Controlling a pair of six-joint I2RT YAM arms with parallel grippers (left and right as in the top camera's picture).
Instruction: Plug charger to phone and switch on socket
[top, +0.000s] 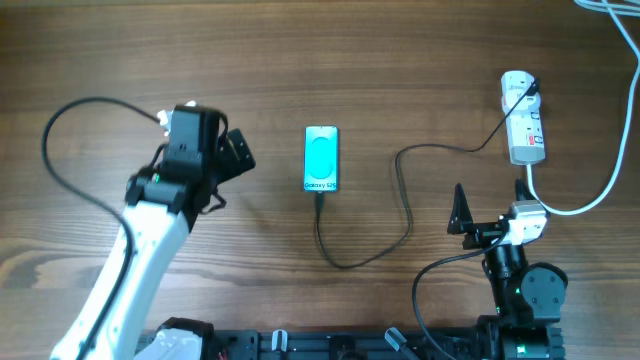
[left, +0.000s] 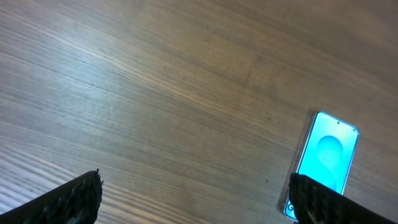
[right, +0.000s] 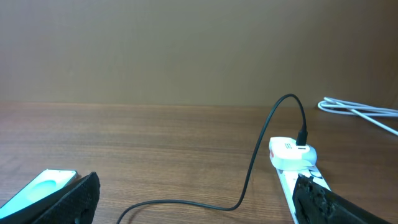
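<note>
Left gripper (left: 194, 180) and right gripper (top: 490, 198) both gape wide, holding nothing, with the phone (top: 321, 158) between them.
The phone lies just off the left gripper's right finger. The charger (right: 290, 95) loops from its near edge to the socket (top: 523, 128) — just ahead of the right gripper's right finger.

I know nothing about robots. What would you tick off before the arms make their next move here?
1. Left gripper open, empty: ok.
2. Right gripper open, empty: ok.
3. Phone flat on the table, screen lit: ok.
4. Charger cable plugged in at the power strip: ok.
5. Cable tip seated in phone: cannot tell.
6. Strip switched on: cannot tell.
</note>
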